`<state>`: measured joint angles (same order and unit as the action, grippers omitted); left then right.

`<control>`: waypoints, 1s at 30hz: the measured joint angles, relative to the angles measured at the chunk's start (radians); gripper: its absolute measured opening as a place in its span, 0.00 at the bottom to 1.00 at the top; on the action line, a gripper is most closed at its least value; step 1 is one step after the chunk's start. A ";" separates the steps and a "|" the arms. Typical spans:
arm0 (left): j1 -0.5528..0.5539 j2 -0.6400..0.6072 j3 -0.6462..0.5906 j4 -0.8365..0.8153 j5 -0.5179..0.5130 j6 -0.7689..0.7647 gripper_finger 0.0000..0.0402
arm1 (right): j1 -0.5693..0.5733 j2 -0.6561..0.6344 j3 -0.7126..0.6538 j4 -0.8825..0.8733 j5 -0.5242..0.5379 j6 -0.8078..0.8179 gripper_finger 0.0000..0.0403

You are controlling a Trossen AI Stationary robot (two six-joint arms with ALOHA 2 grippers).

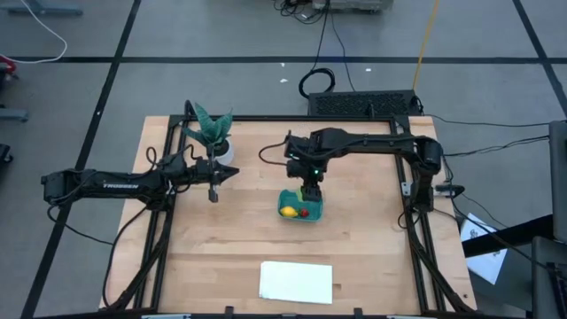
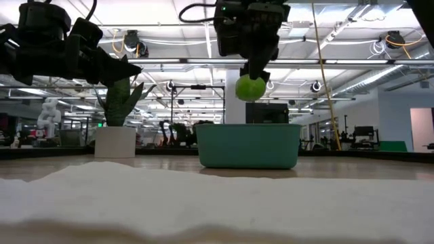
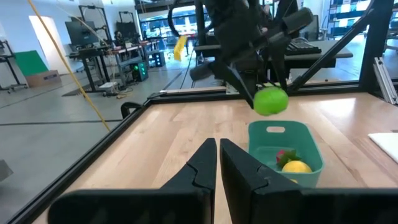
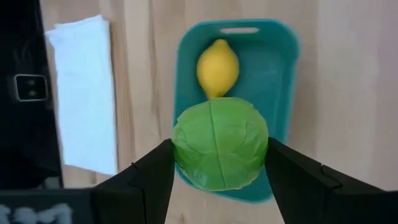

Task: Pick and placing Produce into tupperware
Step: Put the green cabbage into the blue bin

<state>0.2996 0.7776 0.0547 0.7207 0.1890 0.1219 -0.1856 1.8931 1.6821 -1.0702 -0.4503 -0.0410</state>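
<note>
Last piece: right gripper (image 4: 219,163) jaws pinching green ball (image 2: 250,87) above tupperware (image 2: 248,145); next lower, release. Left gripper (image 3: 217,163) jaws pressed together, waiting near plant (image 1: 211,130)

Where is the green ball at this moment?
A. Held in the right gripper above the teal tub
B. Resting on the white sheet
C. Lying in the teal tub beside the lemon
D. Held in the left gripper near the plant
A. The right gripper is shut on the green ball, which hangs clear above the teal tub; the lemon already lies inside it.
</note>
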 joint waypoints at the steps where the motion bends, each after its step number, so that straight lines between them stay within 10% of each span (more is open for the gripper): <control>1: 0.000 0.000 0.000 0.000 0.000 0.000 0.06 | -0.001 0.011 0.000 0.000 -0.012 -0.005 0.53; 30: 0.000 0.000 0.000 -0.022 -0.001 0.007 0.06 | 0.030 0.085 -0.120 0.046 0.034 -0.288 0.53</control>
<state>0.2996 0.7776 0.0547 0.6991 0.1882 0.1287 -0.1558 1.9778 1.5617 -1.0247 -0.4160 -0.3290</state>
